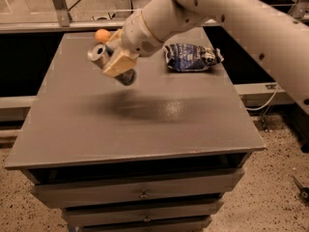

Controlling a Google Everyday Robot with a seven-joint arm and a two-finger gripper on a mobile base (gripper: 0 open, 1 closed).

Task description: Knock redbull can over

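The redbull can [102,58] is a slim silver-and-blue can. It is tilted, its silver top pointing up and left, and held off the grey tabletop [145,124] above the middle-left. My gripper [116,62] is shut on the can, its tan fingers [120,63] clamped across the can's body. The white arm reaches in from the upper right. The can's shadow lies on the tabletop below it.
A dark blue-and-white snack bag [190,57] lies at the back right of the tabletop. A small orange fruit [102,35] sits at the back, just behind the gripper. Drawers are under the tabletop. A rail runs behind the table.
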